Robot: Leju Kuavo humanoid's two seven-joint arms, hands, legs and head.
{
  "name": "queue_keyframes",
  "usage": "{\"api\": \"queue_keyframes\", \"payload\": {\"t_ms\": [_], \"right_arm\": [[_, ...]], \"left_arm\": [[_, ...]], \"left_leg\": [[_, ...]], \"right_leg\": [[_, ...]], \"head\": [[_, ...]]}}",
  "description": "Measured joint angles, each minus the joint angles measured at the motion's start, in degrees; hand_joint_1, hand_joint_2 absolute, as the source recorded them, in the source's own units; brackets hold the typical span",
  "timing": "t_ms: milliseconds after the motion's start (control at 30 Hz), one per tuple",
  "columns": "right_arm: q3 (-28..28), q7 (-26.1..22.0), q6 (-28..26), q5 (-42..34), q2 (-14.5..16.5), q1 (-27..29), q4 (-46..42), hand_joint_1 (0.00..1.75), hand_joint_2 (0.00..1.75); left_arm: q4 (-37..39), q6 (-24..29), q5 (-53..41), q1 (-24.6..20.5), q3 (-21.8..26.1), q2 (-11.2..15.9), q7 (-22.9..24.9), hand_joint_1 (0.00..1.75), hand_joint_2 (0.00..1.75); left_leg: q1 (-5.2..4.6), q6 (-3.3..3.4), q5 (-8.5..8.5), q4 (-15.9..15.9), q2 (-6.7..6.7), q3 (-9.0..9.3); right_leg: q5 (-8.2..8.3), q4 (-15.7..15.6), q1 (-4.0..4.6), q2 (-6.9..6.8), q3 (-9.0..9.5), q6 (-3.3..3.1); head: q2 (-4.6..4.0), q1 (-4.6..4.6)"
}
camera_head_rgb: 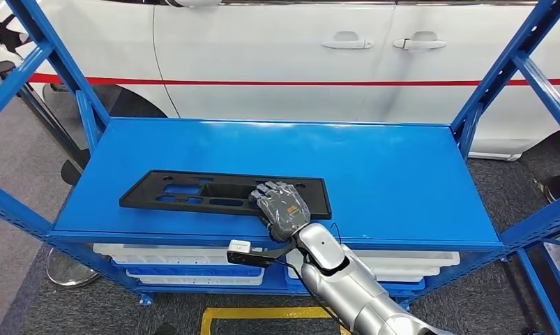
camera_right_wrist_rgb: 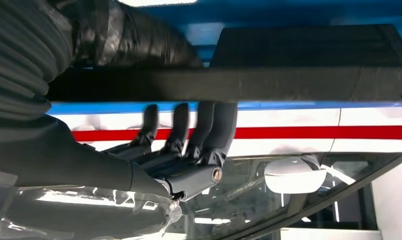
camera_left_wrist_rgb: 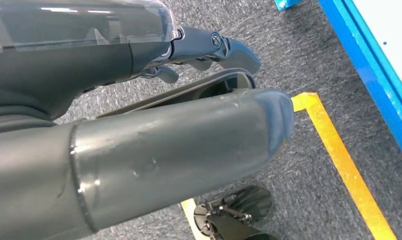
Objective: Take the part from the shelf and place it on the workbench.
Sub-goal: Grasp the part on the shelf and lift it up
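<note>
Right hand clasped the near edge of the black plastic panel on the blue shelf.
The panel lay flat toward the shelf's 7 o'clock area, its long side along the front edge; in the right wrist view the fingers pressed one face and the thumb the other. The left hand hung over grey carpet near yellow floor tape, fingers curled in, holding nothing. A white car stood at 12 o'clock.

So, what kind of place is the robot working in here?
Probably a car factory or vehicle workshop. A blue steel shelf holds a long black plastic part that the right hand rests on, a white car stands right behind, and yellow floor tape marks the carpet.
</note>
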Motion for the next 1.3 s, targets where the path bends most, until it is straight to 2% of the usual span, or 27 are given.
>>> {"api": "queue_keyframes", "payload": {"t_ms": [33,67,100,167,200,267,367,433,500,533,567,600,667,700,767,833,900,967,1000,1033,1067,1100,1133,1167,1200,1233,1300], "right_arm": [[0.0,-0.04,-0.27,-0.02,-0.05,0.04,0.05,1.75,1.75],[0.0,-0.09,-0.6,-0.03,-0.09,0.03,0.08,1.75,1.75],[0.0,-0.13,-0.89,-0.04,-0.1,-0.01,0.04,1.75,1.75],[0.01,-0.25,-1.26,-0.07,-0.1,-0.2,-0.22,1.75,1.75],[0.02,-0.33,-1.33,-0.1,-0.08,-0.31,-0.43,1.75,1.75],[0.02,-0.45,-1.35,-0.14,-0.05,-0.45,-0.76,1.75,1.75],[0.03,-0.56,-1.35,-0.16,-0.03,-0.49,-1.11,1.75,1.75],[0.04,-0.59,-1.37,-0.16,-0.02,-0.57,-1.27,1.75,1.75],[0.05,-0.62,-1.39,-0.17,-0.02,-0.54,-1.27,1.75,1.75],[0.06,-0.63,-1.42,-0.19,-0.03,-0.48,-1.27,1.75,1.75],[0.07,-0.65,-1.46,-0.25,-0.03,-0.45,-1.27,1.75,1.75],[0.07,-0.66,-1.54,-0.31,-0.04,-0.43,-1.32,1.75,1.75],[0.06,-0.66,-1.76,-0.48,-0.05,-0.45,-1.65,1.75,1.75],[0.04,-0.65,-1.91,-0.57,-0.07,-0.48,-1.92,1.75,1.75],[-0.03,-0.6,-2.45,-0.51,-0.14,-0.55,-2.57,1.75,1.75],[-0.16,-0.36,-3.69,0.34,-0.33,-0.72,-3.66,1.75,1.75],[-0.42,0.04,-5.13,1.56,-0.62,-1.43,-5.36,1.75,1.75],[-0.77,0.25,-6.29,2.74,-0.98,-2.55,-7.67,1.75,1.75],[-0.98,0.19,-7.03,3.37,-1.16,-3.04,-9.17,1.75,1.75],[-1.23,0.02,-7.94,4.05,-1.33,-3.42,-10.89,1.75,1.75],[-1.48,-0.22,-8.88,4.69,-1.46,-3.73,-12.72,1.75,1.75],[-1.69,-0.56,-9.72,5.27,-1.56,-4.03,-14.68,1.75,1.75],[-1.91,-0.98,-10.39,5.84,-1.63,-4.34,-16.92,1.75,1.75],[-2.09,-1.66,-10.95,6.49,-1.67,-4.72,-19.44,1.75,1.75],[-2.37,-2.83,-11.45,7.23,-1.59,-5.06,-22.24,1.75,1.75],[-2.82,-4.55,-11.87,7.95,-1.37,-5.16,-25.15,1.75,1.75],[-4.16,-8.85,-12.33,8.83,-0.54,-4.01,-30.22,1.75,1.75]], "left_arm": [[0.0,-0.04,0.0,0.02,0.2,0.0,-0.13,0.0,0.0],[0.0,-0.09,-0.01,0.03,0.38,-0.01,-0.23,0.0,0.0],[-0.01,-0.12,-0.02,0.04,0.5,-0.01,-0.32,0.0,0.0],[-0.04,-0.13,-0.12,0.01,0.69,-0.02,-0.41,0.0,0.0],[-0.09,-0.13,-0.22,-0.02,0.81,-0.02,-0.44,0.0,0.0],[-0.19,-0.14,-0.44,-0.11,1.05,-0.01,-0.49,0.0,0.0],[-0.26,-0.15,-0.57,-0.18,1.33,0.03,-0.5,0.0,0.0],[-0.3,-0.15,-0.62,-0.22,1.46,0.02,-0.51,0.0,0.0],[-0.31,-0.15,-0.64,-0.17,1.54,0.01,-0.51,0.0,0.0],[-0.31,-0.15,-0.65,-0.08,1.59,0.03,-0.51,0.0,0.0],[-0.31,-0.15,-0.66,0.0,1.66,0.04,-0.51,0.0,0.0],[-0.31,-0.15,-0.68,0.05,1.75,0.06,-0.53,0.0,0.0],[-0.31,-0.15,-0.73,0.02,1.95,0.13,-0.64,0.0,0.0],[-0.31,-0.14,-0.79,-0.03,2.07,0.16,-0.74,0.0,0.0],[-0.31,0.16,-0.96,-0.07,2.31,0.2,-1.04,0.0,0.0],[-0.31,0.85,-1.06,-0.04,2.58,0.21,-1.52,0.0,0.0],[-0.36,1.48,-1.08,-0.07,2.9,0.19,-2.09,0.0,0.87],[-0.45,1.72,-1.2,-0.16,3.27,0.18,-2.68,0.0,1.75],[-0.5,1.74,-1.36,-0.18,3.43,0.19,-2.98,0.0,1.75],[-0.52,1.75,-1.55,-0.19,3.59,0.2,-3.26,0.0,1.75],[-0.52,1.76,-1.8,-0.19,3.73,0.21,-3.5,0.0,1.75],[-0.54,1.78,-2.13,-0.19,3.84,0.2,-3.74,0.0,1.75],[-0.58,1.87,-2.48,-0.19,3.93,0.16,-3.96,0.0,1.75],[-0.62,2.08,-2.86,-0.18,4.02,0.1,-4.22,0.0,1.75],[-0.66,2.44,-3.27,-0.2,4.14,0.05,-4.5,0.0,1.75],[-0.68,2.88,-3.67,-0.19,4.26,0.01,-4.79,0.0,1.75],[-0.68,3.67,-4.24,-0.09,4.53,-0.02,-5.26,0.0,1.75]], "left_leg": [[-0.03,0.02,-0.05,0.05,0.0,0.01],[-0.04,0.0,-0.14,0.13,-0.03,0.06],[-0.04,-0.07,-0.27,0.23,-0.06,0.16],[-0.11,-0.42,-0.66,0.53,-0.12,0.37],[-0.21,-0.66,-0.86,0.7,-0.14,0.41],[-0.37,-1.25,-1.12,0.84,-0.14,0.4],[-0.16,-2.19,-1.67,1.35,-0.11,0.34],[0.06,-2.72,-4.17,5.42,-0.1,-1.41],[0.21,-3.15,-7.69,12.87,-0.1,-4.99],[0.26,-3.3,-8.53,15.73,-0.1,-6.44],[0.27,-3.37,-8.3,16.73,-0.09,-7.04],[0.29,-3.37,-6.94,15.35,-0.09,-6.47],[0.32,-3.17,-3.07,7.92,-0.06,-2.98],[0.23,-2.95,-1.76,4.32,-0.04,-1.24],[-0.04,-2.35,-1.08,0.98,-0.05,0.29],[-0.17,-1.59,-0.88,0.69,-0.09,0.33],[-0.04,-0.8,-0.48,0.23,-0.02,0.45],[0.0,-0.27,-0.27,0.01,0.09,0.46],[-0.03,-0.12,-0.28,0.04,0.12,0.4],[-0.06,-0.05,-0.32,0.09,0.14,0.38],[-0.06,-0.04,-0.39,0.17,0.12,0.38],[-0.05,-0.08,-0.49,0.29,0.08,0.39],[-0.03,-0.18,-0.62,0.46,0.02,0.4],[-0.01,-0.36,-0.81,0.66,-0.03,0.4],[-0.13,-0.64,-1.05,0.97,-0.08,0.32],[-0.18,-0.93,-1.23,1.14,-0.1,0.24],[-0.22,-1.58,-1.42,1.26,-0.12,0.17]], "right_leg": [[-0.45,2.37,-0.02,-0.01,-1.31,0.04],[0.17,2.75,-0.03,-0.01,-1.68,0.03],[1.76,0.9,-0.03,-0.01,-0.92,-0.05],[5.48,-6.51,0.02,-0.03,2.6,-0.41],[6.54,-9.63,0.08,-0.03,4.08,-0.63],[6.77,-12.16,0.27,0.02,5.22,-1.04],[6.98,-12.67,0.24,0.05,5.6,-1.95],[7.11,-13.01,0.05,-0.07,5.93,-2.52],[7.02,-13.01,0.14,-0.13,5.95,-2.76],[6.99,-12.99,0.18,-0.14,5.95,-2.8],[6.97,-12.97,0.19,-0.12,5.97,-2.82],[6.95,-12.95,0.19,-0.08,6.02,-2.8],[6.86,-12.87,0.19,-0.03,6.14,-2.65],[6.77,-12.76,0.28,0.01,6.13,-2.46],[6.77,-12.64,0.43,0.09,6.0,-1.89],[6.84,-12.65,0.43,0.13,5.89,-1.18],[5.87,-11.28,0.31,0.09,5.22,-0.61],[2.82,-5.89,0.18,0.08,2.63,-0.31],[1.08,-2.12,0.12,0.07,0.77,-0.2],[0.02,1.15,0.06,0.07,-0.89,-0.1],[-0.02,2.87,-0.01,0.05,-1.84,-0.01],[1.0,2.53,-0.1,0.03,-1.79,0.04],[2.84,0.18,-0.21,0.01,-0.77,0.03],[4.89,-3.41,-0.3,-0.02,0.87,-0.06],[6.24,-7.03,-0.27,-0.03,2.55,-0.22],[6.97,-9.67,-0.22,-0.02,3.79,-0.43],[6.79,-11.68,0.1,0.04,4.73,-0.9]], "head": [[0.0,0.01],[0.0,0.01],[0.0,0.01],[0.0,0.01],[0.0,0.01],[0.0,-0.01],[0.0,-0.01],[0.0,-0.02],[0.0,-0.02],[0.0,-0.02],[0.0,-0.02],[0.0,-0.02],[0.0,-0.02],[0.0,-0.02],[0.0,-0.01],[0.0,-0.01],[0.0,0.0],[0.0,0.0],[0.0,0.01],[0.0,0.0],[0.0,0.0],[0.0,0.01],[0.0,0.01],[0.0,0.01],[0.0,0.01],[0.0,-0.01],[0.0,-0.01]]}}
